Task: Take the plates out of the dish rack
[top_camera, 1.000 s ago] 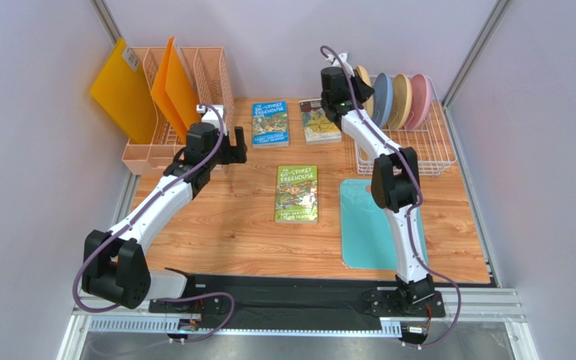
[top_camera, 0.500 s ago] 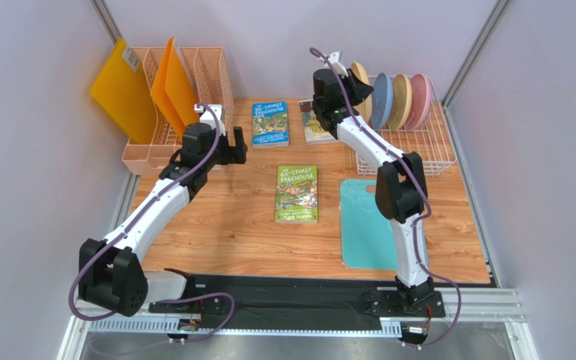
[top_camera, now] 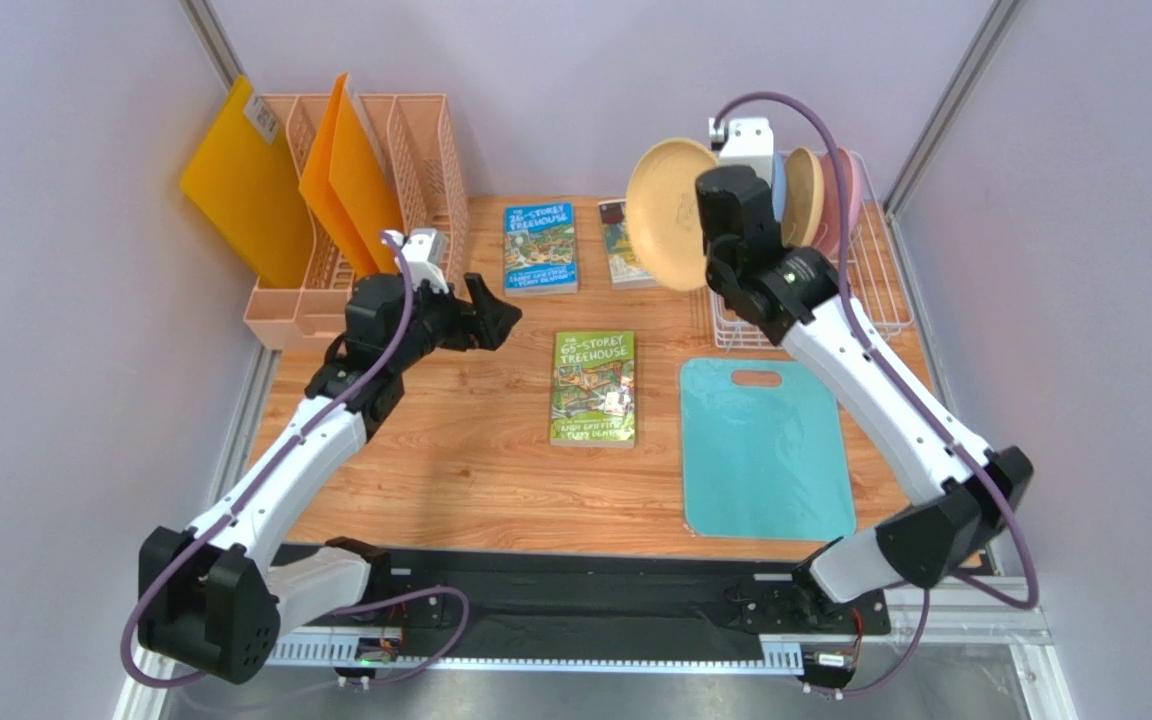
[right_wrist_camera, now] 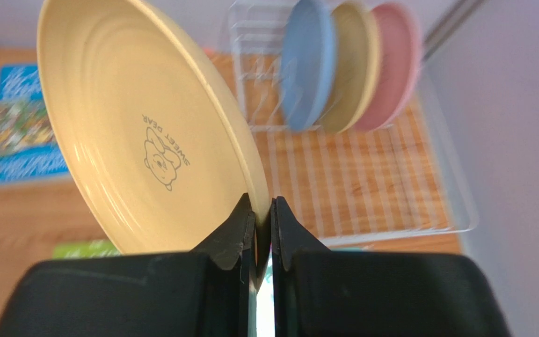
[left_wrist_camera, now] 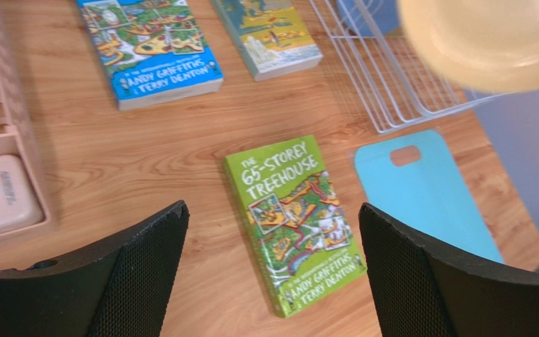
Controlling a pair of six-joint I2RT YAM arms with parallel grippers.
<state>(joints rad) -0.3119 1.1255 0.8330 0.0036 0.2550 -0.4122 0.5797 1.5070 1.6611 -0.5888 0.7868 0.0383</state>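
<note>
My right gripper (right_wrist_camera: pixel 263 210) is shut on the rim of the tan plate (right_wrist_camera: pixel 146 140), which carries a small bear mark. In the top view this plate (top_camera: pixel 669 210) hangs tilted in the air just left of the white wire dish rack (top_camera: pixel 815 315), with the right gripper (top_camera: pixel 711 225) at its edge. The blue plate (right_wrist_camera: pixel 307 63), pale yellow plate (right_wrist_camera: pixel 353 67) and pink plate (right_wrist_camera: pixel 392 67) stand upright in the rack (right_wrist_camera: pixel 392 196). My left gripper (top_camera: pixel 489 312) is open and holds nothing above the wood beside the organizer. Its fingers (left_wrist_camera: pixel 146 260) frame a green book.
A green book (top_camera: pixel 594 387) lies mid-table and a teal cutting mat (top_camera: pixel 766 447) lies in front of the rack. Two more books (top_camera: pixel 540 246) (top_camera: pixel 624 248) sit at the back. A peach slotted organizer (top_camera: pixel 387 165) with orange folders (top_camera: pixel 345 173) stands back left.
The right gripper has lifted the tan plate out of the rack and turned it to face the camera, its arm swinging out to the right. The left gripper has shifted slightly right and nearer.
</note>
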